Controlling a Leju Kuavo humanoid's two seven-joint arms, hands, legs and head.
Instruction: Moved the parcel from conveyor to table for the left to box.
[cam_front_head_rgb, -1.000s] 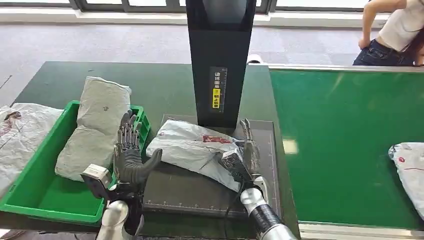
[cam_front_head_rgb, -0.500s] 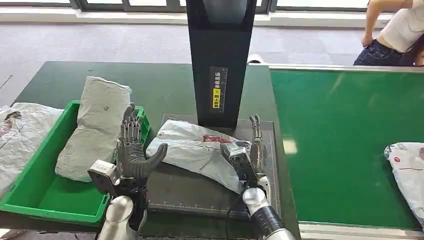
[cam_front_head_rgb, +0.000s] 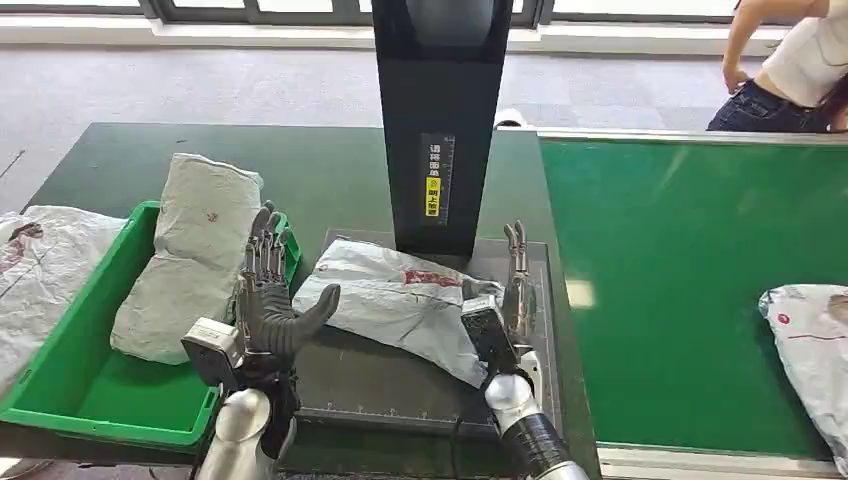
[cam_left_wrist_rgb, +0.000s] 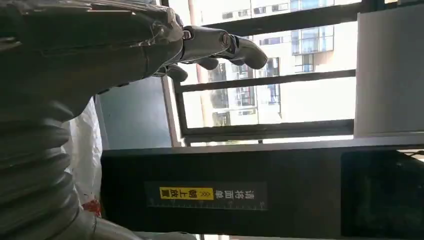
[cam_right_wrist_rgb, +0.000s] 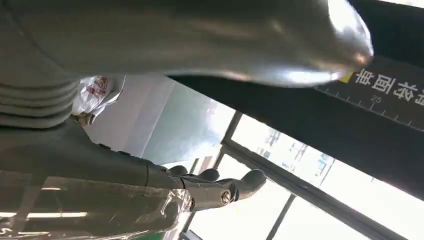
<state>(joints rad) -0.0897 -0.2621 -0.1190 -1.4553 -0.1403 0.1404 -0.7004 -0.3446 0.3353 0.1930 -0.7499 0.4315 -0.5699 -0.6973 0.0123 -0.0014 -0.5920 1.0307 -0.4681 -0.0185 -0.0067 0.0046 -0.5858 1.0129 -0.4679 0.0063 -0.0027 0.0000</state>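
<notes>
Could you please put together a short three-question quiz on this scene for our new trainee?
1. True or false: the parcel lies on the dark mat below the black column.
2. What rests in the green bin? A) a grey bag B) a bottle C) a book
3. Fill in: the left hand is ___, holding nothing.

Key: 1 true; 2 A, the grey bag; 3 open.

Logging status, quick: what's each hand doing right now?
Left hand: open, fingers spread, holding nothing, beside the parcel.
Right hand: open, fingers straight, at the parcel's other end, not gripping.
</notes>
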